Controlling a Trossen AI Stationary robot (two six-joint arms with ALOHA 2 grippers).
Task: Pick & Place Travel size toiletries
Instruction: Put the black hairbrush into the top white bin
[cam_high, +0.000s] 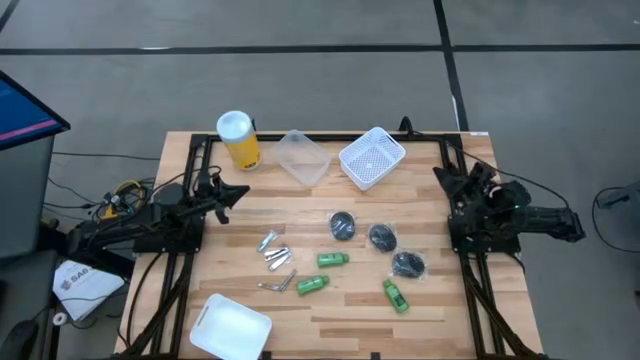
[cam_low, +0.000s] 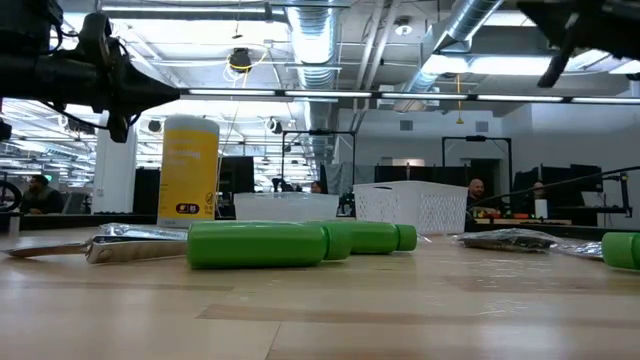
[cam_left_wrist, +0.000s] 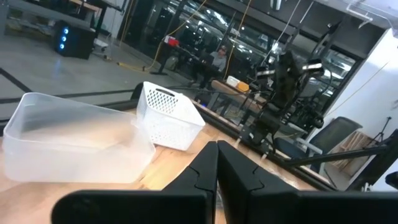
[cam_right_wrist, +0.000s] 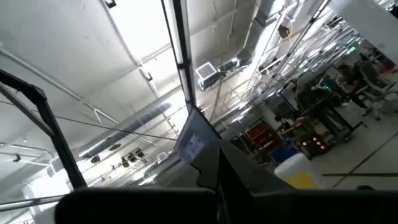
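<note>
Three green mini bottles (cam_high: 332, 259) (cam_high: 312, 285) (cam_high: 396, 295) lie on their sides on the wooden table. Beyond them are three dark round flat pieces (cam_high: 343, 225) (cam_high: 383, 237) (cam_high: 408, 265), and to the left a few slim silvery tubes (cam_high: 276, 257). In the low view two bottles (cam_low: 265, 245) (cam_low: 375, 237) lie close to the camera. My left gripper (cam_high: 243, 191) (cam_left_wrist: 217, 171) hovers shut over the table's left side, pointing toward the far tubs. My right gripper (cam_high: 447, 178) (cam_right_wrist: 217, 177) is shut and raised at the right side, tipped up toward the ceiling. Neither touches anything.
Along the far edge stand a yellow canister with a white lid (cam_high: 238, 140), a clear tub (cam_high: 303, 157) and a white basket (cam_high: 371, 157). A white tub (cam_high: 230, 327) sits at the near edge. Bare wood lies between the items and both arms.
</note>
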